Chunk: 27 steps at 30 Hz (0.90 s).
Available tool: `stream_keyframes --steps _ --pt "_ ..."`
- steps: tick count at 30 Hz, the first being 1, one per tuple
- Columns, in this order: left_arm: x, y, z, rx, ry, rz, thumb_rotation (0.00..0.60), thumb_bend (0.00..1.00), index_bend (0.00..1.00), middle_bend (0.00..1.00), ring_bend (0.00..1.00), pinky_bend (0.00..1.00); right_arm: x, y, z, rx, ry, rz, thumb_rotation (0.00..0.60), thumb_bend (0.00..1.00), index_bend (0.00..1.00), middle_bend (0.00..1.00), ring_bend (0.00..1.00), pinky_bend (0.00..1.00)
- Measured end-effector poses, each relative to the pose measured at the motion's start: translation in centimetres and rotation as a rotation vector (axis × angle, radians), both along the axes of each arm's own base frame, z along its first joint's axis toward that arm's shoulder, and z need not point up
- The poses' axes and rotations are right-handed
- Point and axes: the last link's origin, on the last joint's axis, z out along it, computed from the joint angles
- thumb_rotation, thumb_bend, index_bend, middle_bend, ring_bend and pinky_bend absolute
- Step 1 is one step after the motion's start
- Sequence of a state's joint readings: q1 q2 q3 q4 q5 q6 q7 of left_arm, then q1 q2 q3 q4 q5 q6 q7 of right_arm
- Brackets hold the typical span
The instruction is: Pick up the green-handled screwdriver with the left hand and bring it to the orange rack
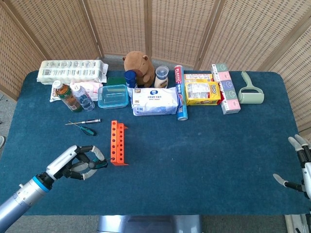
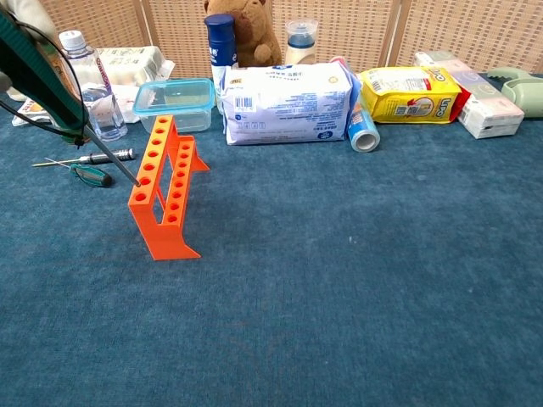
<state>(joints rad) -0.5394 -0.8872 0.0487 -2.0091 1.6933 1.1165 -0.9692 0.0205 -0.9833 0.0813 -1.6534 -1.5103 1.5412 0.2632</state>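
Your left robot hand (image 1: 80,164) grips the green-handled screwdriver (image 2: 38,72), fingers curled around the handle, just left of the orange rack (image 1: 117,143) on the blue desk (image 1: 204,160). In the chest view the shaft slants down and its tip sits at the top edge of the rack's near end, close to a hole; you cannot tell whether it touches. So the pickup looks done and the carry nearly done; what seems left is settling the tool at the rack. Your right robot hand (image 1: 301,162) rests at the desk's far right edge, fingers spread, holding nothing. Two more screwdrivers (image 1: 83,125) lie on the desk left of the rack. Readable writing is scarce: a blue tube (image 1: 180,92) says "PLASTIC", and the yellow pack (image 2: 405,93) shows lettering too small to read.
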Motion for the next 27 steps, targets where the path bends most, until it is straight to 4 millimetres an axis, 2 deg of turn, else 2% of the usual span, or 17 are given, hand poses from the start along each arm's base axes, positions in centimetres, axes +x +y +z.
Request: stream_keyframes --steps 27 --pt "-0.2 0.7 -1.2 -0.005 0.031 0.024 0.600 0.44 0.48 1.00 0.99 0.98 0.0 0.0 0.2 0.000 -0.009 -0.001 0.600 0.02 0.07 0.04 0.00 0.00"
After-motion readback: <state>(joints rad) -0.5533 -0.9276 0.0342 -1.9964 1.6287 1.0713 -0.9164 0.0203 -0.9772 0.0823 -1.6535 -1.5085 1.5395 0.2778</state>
